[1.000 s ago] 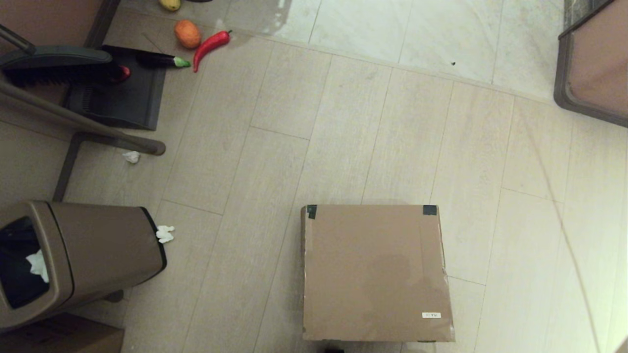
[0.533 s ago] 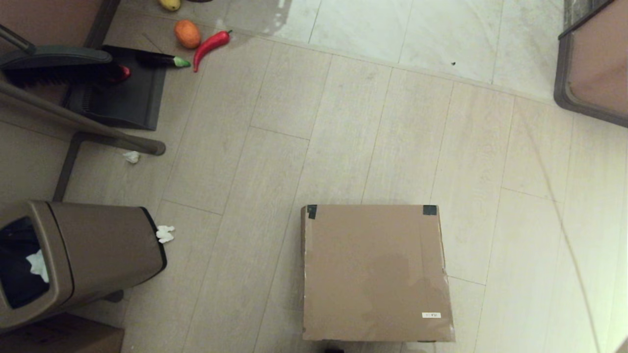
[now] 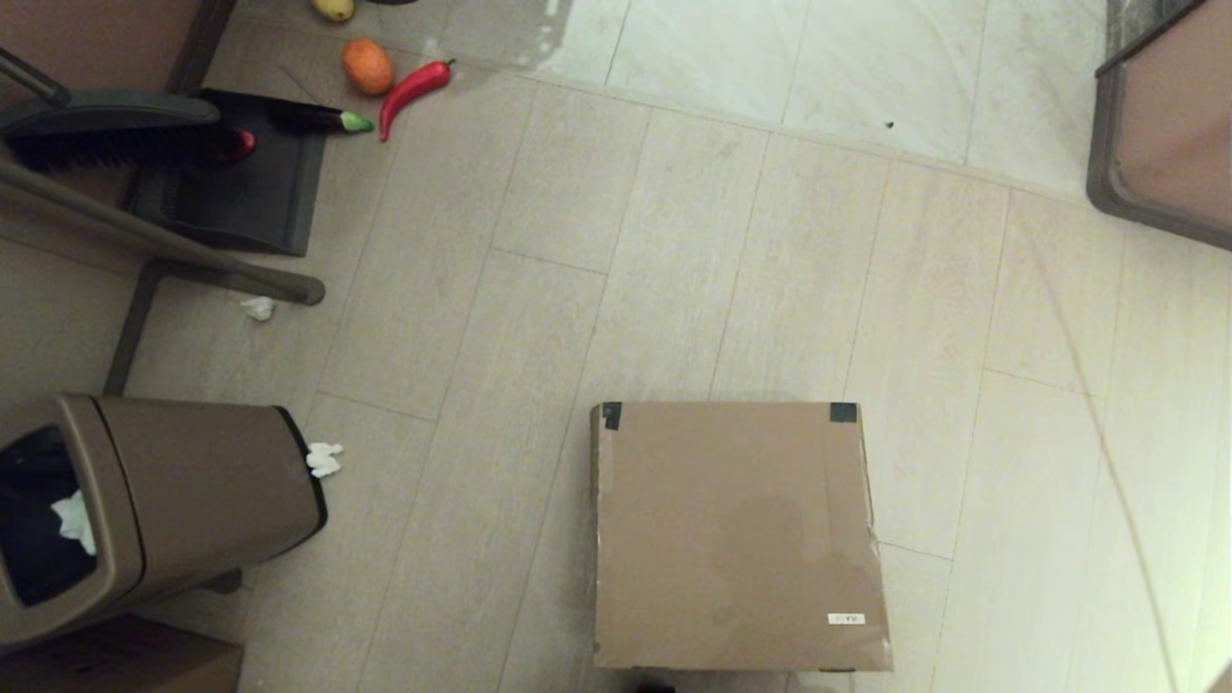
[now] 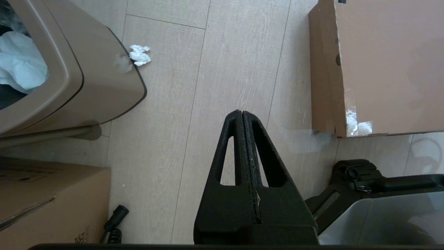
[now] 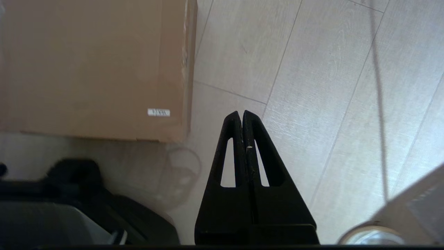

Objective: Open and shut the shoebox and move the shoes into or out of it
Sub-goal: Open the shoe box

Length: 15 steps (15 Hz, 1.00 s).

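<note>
**Shoebox closed on floor; both grippers idle beside it**

The head view shows the shoebox (image 3: 736,534) lying flat on the floor (image 3: 674,269) in the lower centre of the frame, lid down, with black tape on its two far corners and a small white label (image 3: 846,619) near its lower right corner. Neither arm appears in that view. The shoes are not visible in any view.

The wrist views supply what the head view lacks. The left gripper (image 4: 241,113) hangs over bare floor between the trash bin (image 4: 69,80) and the shoebox's side wall, its fingers (image 4: 258,146) pressed together and holding nothing. The right gripper (image 5: 241,113) hangs over floor just off the shoebox's labelled corner, fingers (image 5: 258,146) likewise closed tight and empty. Neither touches the box.

Surroundings, head view: the brown trash bin at lower left, with white paper inside and a crumpled tissue (image 3: 324,459) against its base; a second scrap (image 3: 258,308) further up. A brush and dustpan (image 3: 231,183) sit at upper left, with an orange (image 3: 368,65), a red chilli (image 3: 414,85) and an eggplant (image 3: 318,119) beside them. A brown cardboard carton (image 4: 52,205) sits near the bin in the left wrist view. Furniture edges intrude at upper right.

Open floor lies beyond the shoebox's far edge and on both its sides.
</note>
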{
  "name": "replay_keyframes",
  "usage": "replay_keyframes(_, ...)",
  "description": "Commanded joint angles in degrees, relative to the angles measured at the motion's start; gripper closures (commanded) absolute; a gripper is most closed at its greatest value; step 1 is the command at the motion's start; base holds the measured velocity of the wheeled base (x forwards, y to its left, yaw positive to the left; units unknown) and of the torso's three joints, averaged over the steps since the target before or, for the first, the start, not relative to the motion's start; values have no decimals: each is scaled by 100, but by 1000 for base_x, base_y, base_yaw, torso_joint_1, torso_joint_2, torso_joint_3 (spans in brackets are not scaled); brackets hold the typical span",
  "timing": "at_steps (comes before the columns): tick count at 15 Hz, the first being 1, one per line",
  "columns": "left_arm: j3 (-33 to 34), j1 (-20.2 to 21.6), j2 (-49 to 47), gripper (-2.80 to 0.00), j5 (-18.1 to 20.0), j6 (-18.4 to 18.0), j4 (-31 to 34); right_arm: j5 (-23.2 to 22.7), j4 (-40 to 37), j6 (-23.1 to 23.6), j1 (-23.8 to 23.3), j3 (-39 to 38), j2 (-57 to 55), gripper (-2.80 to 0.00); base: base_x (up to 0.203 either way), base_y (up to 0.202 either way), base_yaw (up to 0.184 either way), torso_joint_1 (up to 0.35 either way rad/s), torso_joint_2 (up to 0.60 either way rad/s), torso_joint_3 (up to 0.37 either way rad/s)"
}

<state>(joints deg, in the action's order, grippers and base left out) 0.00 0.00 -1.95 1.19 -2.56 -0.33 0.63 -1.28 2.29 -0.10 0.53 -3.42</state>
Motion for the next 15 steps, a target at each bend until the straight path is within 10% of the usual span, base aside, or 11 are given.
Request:
replay_keyframes(1,18,0,26,0,10,-16,4,-1,-152,199,0,52,-112,0,0,0,0,0,0,0)
replay_keyframes(6,-943,-4,-468,0,514,-335,277,12,-616,254,1,804,-378,0,0,0,0,0,0,0)
replay_keyframes(15,-1578,-31,-4891,0,1946,-289,-365,-128,557,-1212,5,1929,-5539,0,0,0,0,0,0,0)
